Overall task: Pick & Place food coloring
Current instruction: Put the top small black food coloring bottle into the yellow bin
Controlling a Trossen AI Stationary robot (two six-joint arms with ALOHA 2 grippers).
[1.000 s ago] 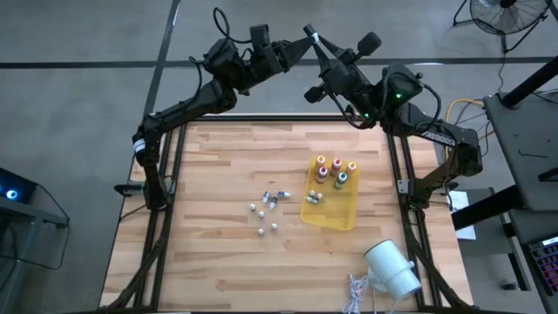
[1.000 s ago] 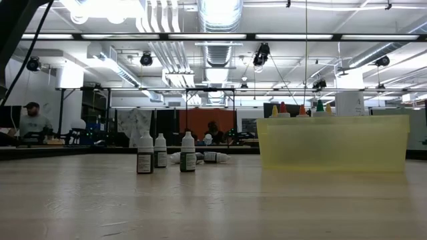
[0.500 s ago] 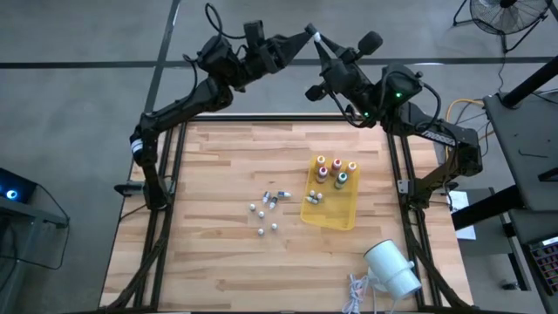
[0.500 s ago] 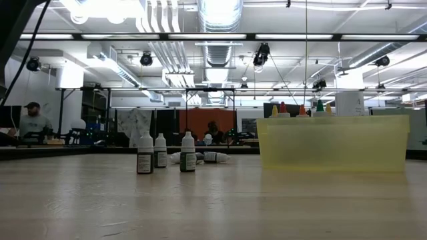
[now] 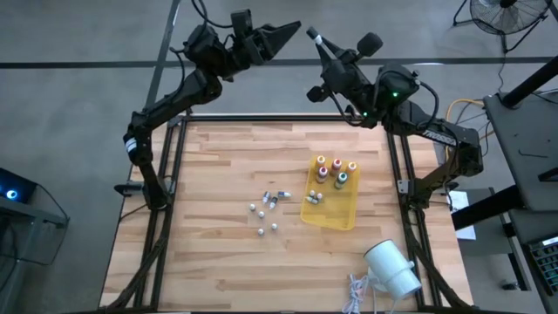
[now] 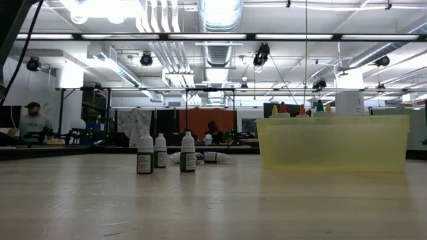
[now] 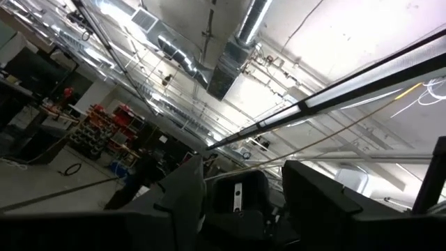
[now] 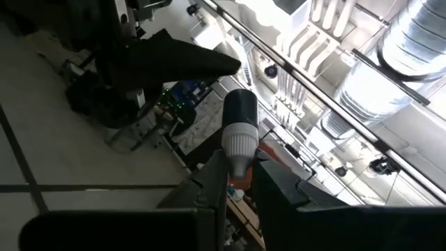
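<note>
Both arms raised beyond the table's far edge, clear of the work; left gripper [image 5: 288,31] high beyond the middle of that edge, fingers [image 7: 182,192] apart with a clear gap and nothing between them; right gripper [image 5: 312,37] close by, just beside the left one's tip, pinching a small bottle [image 8: 240,132] with a dark body and pale neck, probably one of the food coloring set, hard to confirm from the wrist view.

Yellow tray [image 5: 336,212] sits right of centre on the wooden table [image 5: 218,148]; five colour-topped bottles [image 5: 336,171] stand upright at its far end, two small vials [image 5: 316,197] in its middle.

Loose vials [image 5: 266,209] scattered on the bare wood left of the tray, well apart from it; low view shows three upright [image 6: 161,151] and at least two lying on their sides [image 6: 213,157].

White cylinder [image 5: 391,267] lies at the near-right corner, off the tray; a person [image 6: 33,120] is seated in the room behind.
</note>
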